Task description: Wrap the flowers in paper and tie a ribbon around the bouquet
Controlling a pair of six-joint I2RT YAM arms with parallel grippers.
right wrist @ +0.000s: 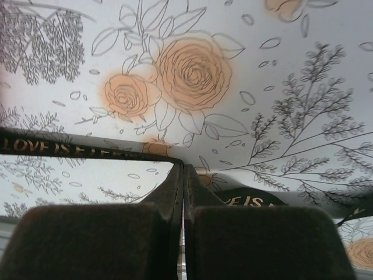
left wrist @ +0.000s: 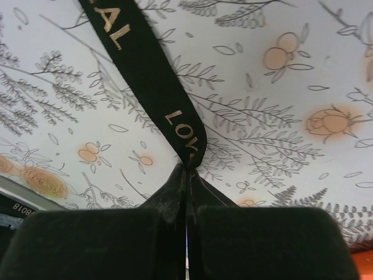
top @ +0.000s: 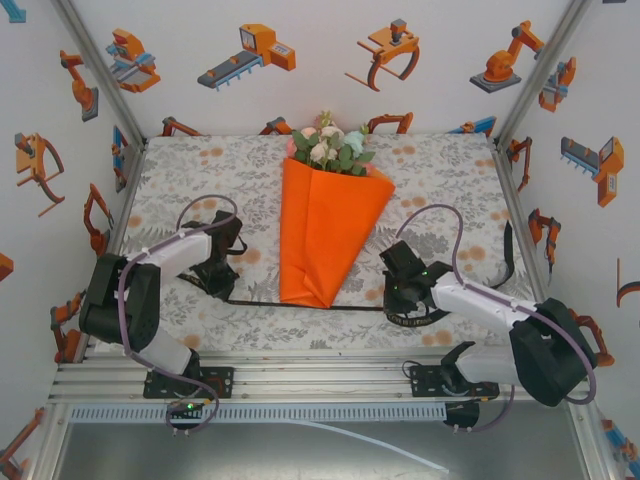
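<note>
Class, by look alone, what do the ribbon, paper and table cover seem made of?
The ribbon looks like woven fabric, matte black with gold print. The paper: stiff matte sheet, perhaps nonwoven, holding crisp cone folds. The cover: printed cloth or vinyl, smooth and flat.

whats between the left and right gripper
The ribbon, pinched by the left gripper and right gripper, crossing at the paper cone's tip, in the top view.
</note>
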